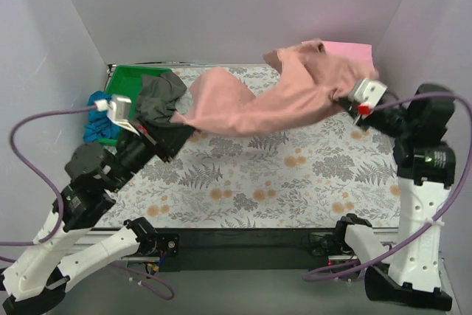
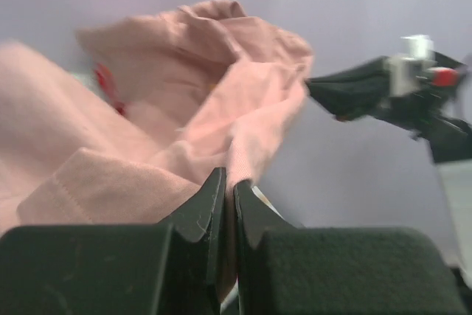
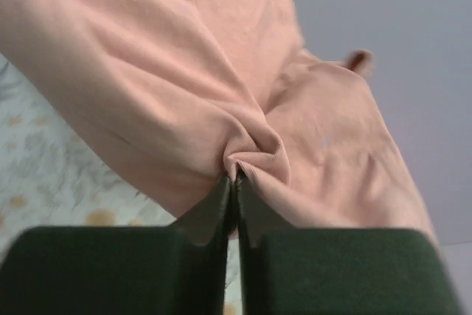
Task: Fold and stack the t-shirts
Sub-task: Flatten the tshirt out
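L gripper [image 2: 226,184] clenched on pink tee [image 1: 251,105]; R gripper [image 3: 234,182] pinching same tee; seemingly stretched between, midair.

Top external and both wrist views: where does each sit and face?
Top external: above and behind, looking down on the table; left arm and right arm show.
Left wrist: on the left arm, past the left gripper at the pink t-shirt and right gripper.
Right wrist: on the right arm, past its shut jaws at the shirt and table.
Shared: the t-shirt, in all three.
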### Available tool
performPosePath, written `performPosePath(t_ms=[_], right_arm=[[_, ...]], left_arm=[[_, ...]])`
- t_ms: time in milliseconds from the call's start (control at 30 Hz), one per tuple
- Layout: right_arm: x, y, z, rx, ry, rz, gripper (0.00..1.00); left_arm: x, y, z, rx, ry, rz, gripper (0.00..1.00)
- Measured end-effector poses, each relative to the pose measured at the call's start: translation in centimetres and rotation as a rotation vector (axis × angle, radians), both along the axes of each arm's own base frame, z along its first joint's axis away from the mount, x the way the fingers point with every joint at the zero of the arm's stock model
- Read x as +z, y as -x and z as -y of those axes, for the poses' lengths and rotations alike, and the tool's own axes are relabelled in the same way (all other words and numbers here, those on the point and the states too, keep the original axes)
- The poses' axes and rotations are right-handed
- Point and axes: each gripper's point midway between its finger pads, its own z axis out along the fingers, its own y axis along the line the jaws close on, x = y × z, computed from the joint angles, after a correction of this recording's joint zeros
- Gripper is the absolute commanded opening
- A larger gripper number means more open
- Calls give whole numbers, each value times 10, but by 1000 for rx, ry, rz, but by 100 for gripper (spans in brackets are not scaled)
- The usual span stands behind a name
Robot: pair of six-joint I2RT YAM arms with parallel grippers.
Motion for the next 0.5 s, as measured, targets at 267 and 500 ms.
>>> performPosePath(t_ms=[267,500], right_arm=[[-305,74,36,-117,233,-633,98],[-292,89,47,-191,286,-563,98]], left_arm=[[-283,84,56,-495,-244,-755,53],[-279,113,29,-466,-256,-906,73]])
